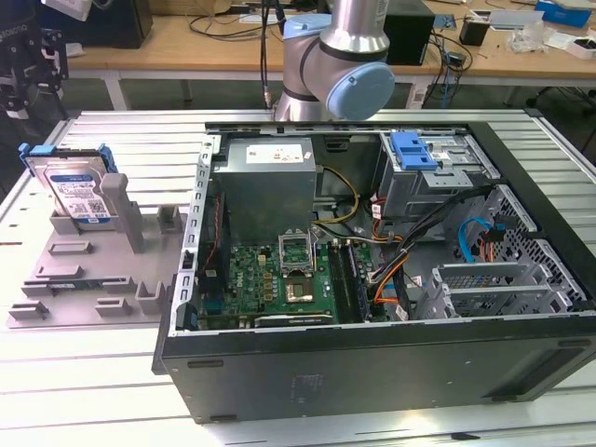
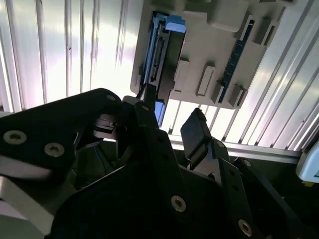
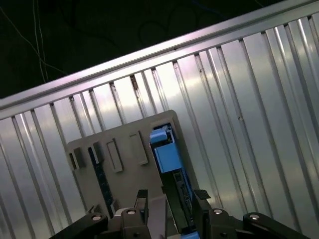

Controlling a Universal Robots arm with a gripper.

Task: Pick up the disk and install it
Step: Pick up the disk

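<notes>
The disk (image 1: 78,191) stands on edge in a slot of the grey holder (image 1: 93,270) at the exterior view's left, its white-and-blue label facing out and its blue bracket around it. My gripper (image 1: 26,88) hangs high above that end of the table. In both wrist views the disk (image 3: 169,157) (image 2: 158,59) is well below my gripper (image 3: 171,199) (image 2: 172,127). The gripper is open, and its black fingers (image 3: 200,198) hold nothing.
The open computer case (image 1: 372,363) lies on the ribbed metal table (image 1: 84,391), on the exterior view's right. Inside are a motherboard (image 1: 279,279), cables and a metal drive cage topped by a blue tray (image 1: 414,149). The arm's base (image 1: 335,65) stands behind the case.
</notes>
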